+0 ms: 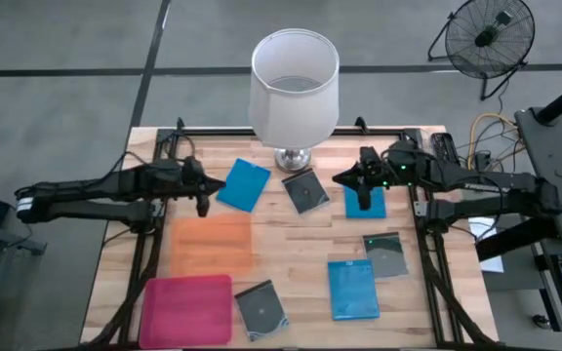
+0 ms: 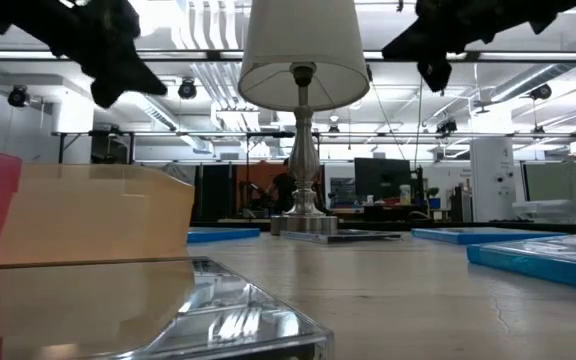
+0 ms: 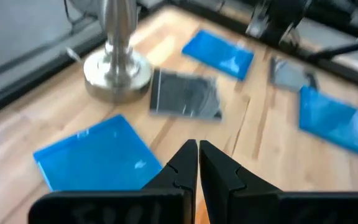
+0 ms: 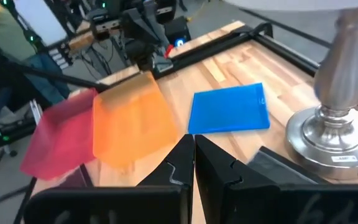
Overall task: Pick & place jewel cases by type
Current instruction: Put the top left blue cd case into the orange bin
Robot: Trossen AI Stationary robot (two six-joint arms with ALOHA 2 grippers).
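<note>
Both your arms hover empty above the table's far half.

Nearest you: the pink tray [image 1: 187,308], a grey disc case [image 1: 261,309] and a blue case [image 1: 352,289]. Farther: the orange tray [image 1: 211,243], four more jewel cases, the lamp [image 1: 294,93]. Left gripper [image 1: 203,205] and right gripper [image 1: 363,198] are clenched, holding nothing.

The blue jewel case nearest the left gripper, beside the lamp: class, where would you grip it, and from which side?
Probably from above, across a free edge: the blue jewel case lies flat and slightly turned on the table. Its edge facing the left gripper looks clear; the lamp crowds the other side.
</note>
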